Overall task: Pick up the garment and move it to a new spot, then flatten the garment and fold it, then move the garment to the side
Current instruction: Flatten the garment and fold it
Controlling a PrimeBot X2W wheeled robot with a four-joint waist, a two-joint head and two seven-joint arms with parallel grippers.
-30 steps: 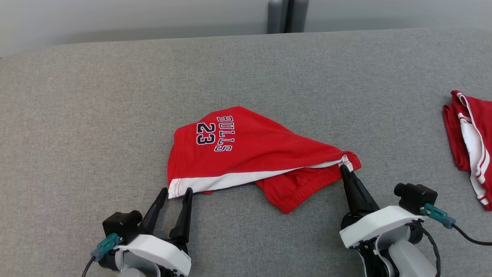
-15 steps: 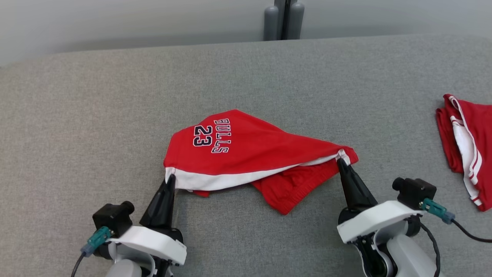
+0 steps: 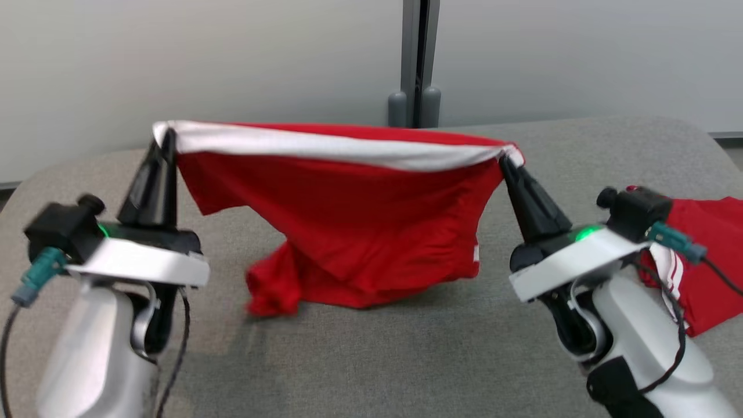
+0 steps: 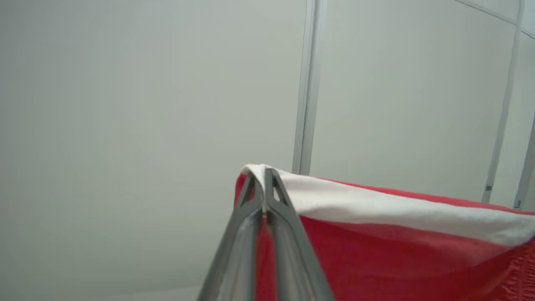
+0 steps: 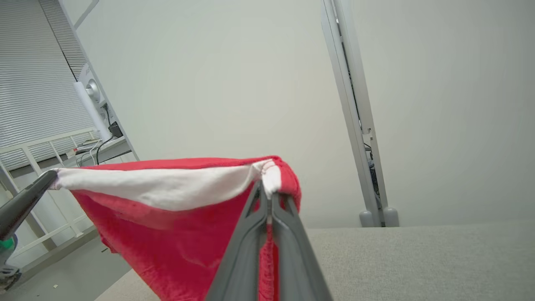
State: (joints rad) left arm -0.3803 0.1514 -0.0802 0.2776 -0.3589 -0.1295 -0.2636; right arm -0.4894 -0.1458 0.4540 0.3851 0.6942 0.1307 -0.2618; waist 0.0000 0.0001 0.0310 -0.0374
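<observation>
Garment (image 3: 348, 232) is up off the desk (image 3: 371, 360) now, white hem stretched between left pincer (image 3: 166, 137) and right pincer (image 3: 502, 161), both clamped on its corners, low end brushing the desk, so pickup's basically done, but moving, flattening and folding are left.

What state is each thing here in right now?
Red garment: lifted by its white band, pulled taut, lower end on grey table.
Left pincer: shut on its left corner.
Right pincer: shut on its right corner.
Second red garment: lying bunched on the table, right side.
</observation>
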